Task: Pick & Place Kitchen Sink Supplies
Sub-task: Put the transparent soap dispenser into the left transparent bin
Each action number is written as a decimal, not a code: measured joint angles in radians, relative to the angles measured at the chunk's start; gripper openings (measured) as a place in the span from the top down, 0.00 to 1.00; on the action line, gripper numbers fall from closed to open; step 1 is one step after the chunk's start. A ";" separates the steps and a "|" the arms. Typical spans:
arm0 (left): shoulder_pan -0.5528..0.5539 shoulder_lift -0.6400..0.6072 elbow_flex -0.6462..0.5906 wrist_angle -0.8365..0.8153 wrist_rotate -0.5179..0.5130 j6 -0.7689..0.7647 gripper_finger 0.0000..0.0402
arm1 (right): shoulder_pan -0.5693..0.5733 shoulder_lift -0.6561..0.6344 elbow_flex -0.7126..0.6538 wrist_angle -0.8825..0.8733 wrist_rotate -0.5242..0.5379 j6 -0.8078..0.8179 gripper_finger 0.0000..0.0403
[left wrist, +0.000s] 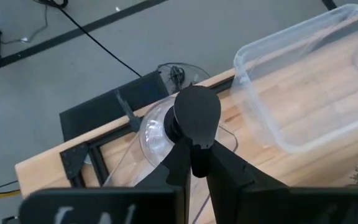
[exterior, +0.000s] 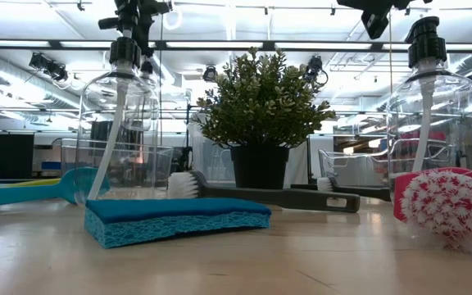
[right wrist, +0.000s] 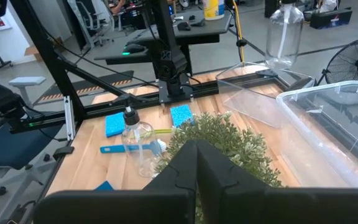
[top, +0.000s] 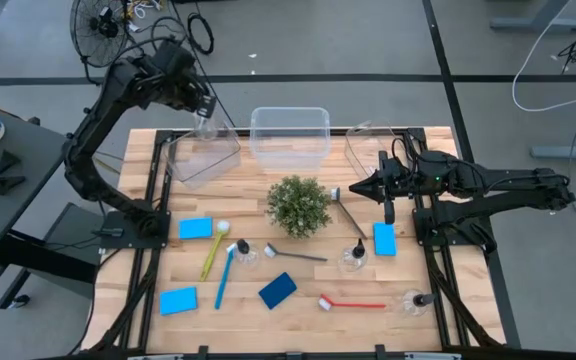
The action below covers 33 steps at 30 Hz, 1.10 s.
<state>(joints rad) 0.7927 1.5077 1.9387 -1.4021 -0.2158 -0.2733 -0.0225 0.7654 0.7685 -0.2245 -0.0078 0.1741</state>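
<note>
The left gripper [left wrist: 194, 158] has its jaws clamped on the black cap of a clear bottle [left wrist: 157, 130], held above the far-left bin [top: 203, 155]; we cannot tell from above whether the bottle's base touches the bin, since the arm covers it. The right gripper [top: 353, 188] has its jaws pressed together and empty, hanging beside the green plant [top: 299, 205], whose leaves hide part of the table from its wrist camera.

Outward across the table we see blue sponges [top: 195, 228], one [top: 385, 239] partly under the right arm, a yellow brush [top: 213, 252] crossing close to a blue brush [top: 225, 272], a dark grey brush [top: 296, 254] and a red brush [top: 351, 303]. Three more bottles stand upright: one [top: 243, 252] beside the blue brush, one [top: 353, 258] near the right arm, one [top: 415, 301] at the near right. The middle bin [top: 289, 135] sits at the far edge; a third bin [top: 368, 145] is partly covered by the right arm. In the low view both grippers are cut off at the top.
</note>
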 joint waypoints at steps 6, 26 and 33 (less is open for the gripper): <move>0.013 0.069 -0.001 0.000 0.019 0.024 0.91 | 0.000 0.000 0.000 0.000 0.000 0.000 0.98; 0.045 0.209 -0.002 0.053 0.014 0.061 0.90 | 0.000 0.000 0.000 0.000 0.003 0.000 0.98; 0.079 0.209 -0.002 0.083 0.046 0.063 0.92 | 0.000 0.000 0.000 0.000 0.035 -0.033 0.98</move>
<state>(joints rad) 0.8716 1.7168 1.9369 -1.3193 -0.1702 -0.2104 -0.0227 0.7654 0.7685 -0.2245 0.0277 0.1408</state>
